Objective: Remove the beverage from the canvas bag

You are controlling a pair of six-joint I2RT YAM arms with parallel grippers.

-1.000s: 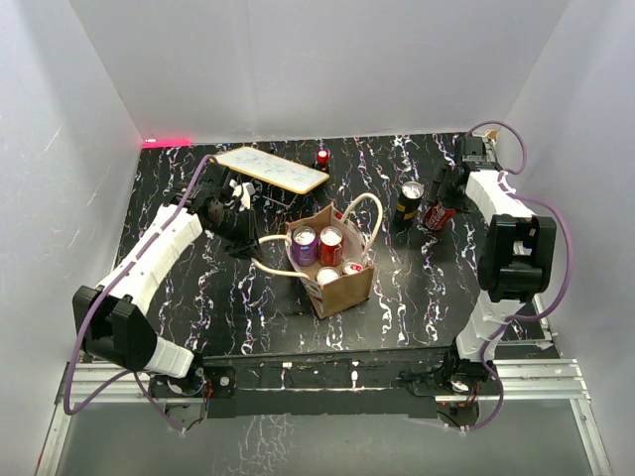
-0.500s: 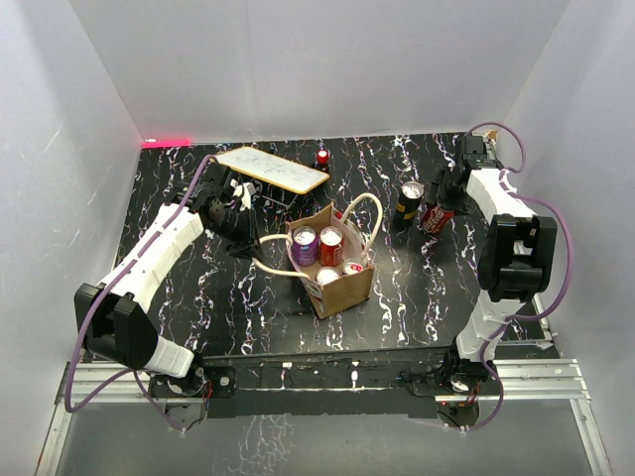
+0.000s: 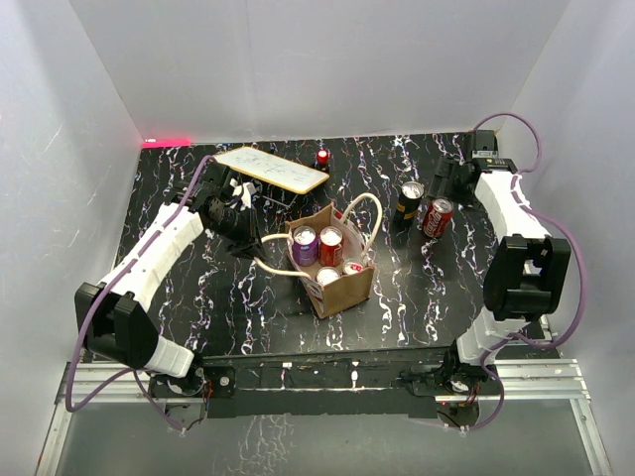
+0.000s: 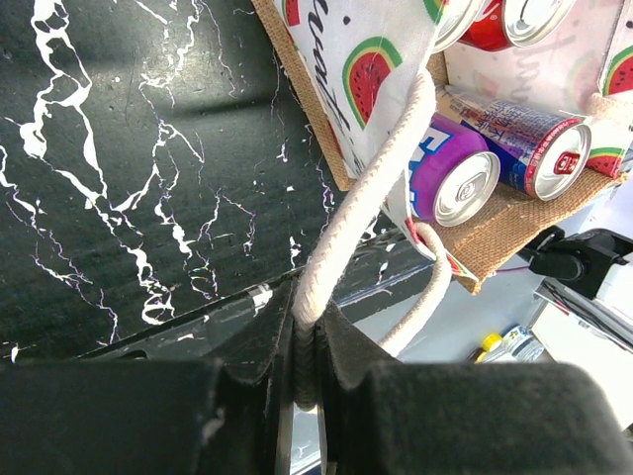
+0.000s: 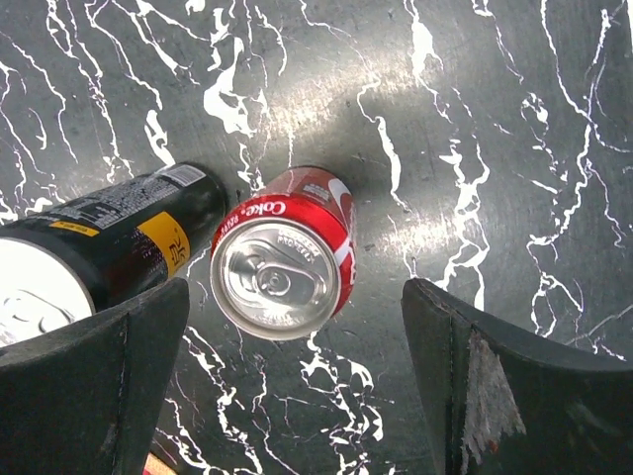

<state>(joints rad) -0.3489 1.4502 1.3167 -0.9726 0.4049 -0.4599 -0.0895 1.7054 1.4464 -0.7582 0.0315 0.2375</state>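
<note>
**Both arms at the moment shown: left clamped on the bag's handle, right spread above a can**

You see the left arm reach from its base at the near left edge, up and inward toward the centre of the table point(image 3: 417, 288). Its wrist is bent toward the canvas bag point(image 3: 342, 288). The left gripper point(image 4: 307, 312) is closed tight on one cream rope handle point(image 4: 368, 183), and the rope is pinched between the two dark fingers with no gap showing. The handle runs from that pinch back to the bag's watermelon-printed side.

The right arm rises along the right edge and folds inward at the far right. The right gripper point(image 3: 448, 184) points down at the surface. In the right wrist view its fingers point(image 5: 109, 386) stand wide apart and grip nothing. The red cola can point(image 5: 287, 262) sits upright between them and apart from both.

The canvas bag stands upright near the table's centre with its mouth open, and four can tops show inside, among them a purple can point(image 3: 304, 244). The red cola can stands on the table outside the bag, to its right, just beside a black can point(image 3: 408, 203).

The table is black with white marble veining. Plain white walls point(image 3: 317, 69) close it in on three sides. A pale board point(image 3: 270, 169) lies at the far left of centre, a small red-topped object point(image 3: 322, 157) stands beside it, and a red glow point(image 3: 166, 142) marks the far left corner.
</note>
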